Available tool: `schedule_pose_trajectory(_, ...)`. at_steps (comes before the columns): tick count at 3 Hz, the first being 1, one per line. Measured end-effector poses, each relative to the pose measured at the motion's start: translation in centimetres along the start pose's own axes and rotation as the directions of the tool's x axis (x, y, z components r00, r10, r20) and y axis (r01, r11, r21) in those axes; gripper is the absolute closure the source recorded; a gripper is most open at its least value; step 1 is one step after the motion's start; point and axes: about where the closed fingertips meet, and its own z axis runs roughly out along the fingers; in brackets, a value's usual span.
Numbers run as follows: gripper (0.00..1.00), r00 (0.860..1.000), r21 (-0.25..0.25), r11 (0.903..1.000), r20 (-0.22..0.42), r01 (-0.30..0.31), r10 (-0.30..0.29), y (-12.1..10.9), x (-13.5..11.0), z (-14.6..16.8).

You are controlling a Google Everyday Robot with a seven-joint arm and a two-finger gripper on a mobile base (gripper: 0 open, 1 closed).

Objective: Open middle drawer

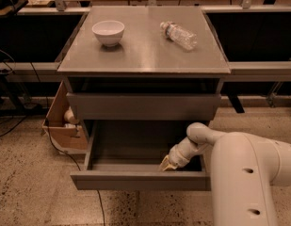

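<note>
Warm, rather dim light from overhead lays a soft sheen on the cabinet top (145, 55), a small shadow beside the bowl (108, 32), and deep shade inside the open middle drawer (135, 179), where the gripper (166, 164) sits at the front right.
</note>
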Motion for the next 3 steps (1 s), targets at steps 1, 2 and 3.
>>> schedule_pose_trajectory(1, 1.00, 0.997, -0.040, 0.9984, 0.059, -0.040, 0.042, 2.2, 0.4, -0.3)
schedule_pose_trajectory(2, 1.00, 0.989, -0.093, 0.9943, 0.131, -0.052, 0.064, 4.7, -0.5, -1.1)
schedule_pose_trajectory(3, 1.00, 0.984, -0.134, 0.9895, 0.160, -0.055, 0.077, 6.3, -0.8, -1.9)
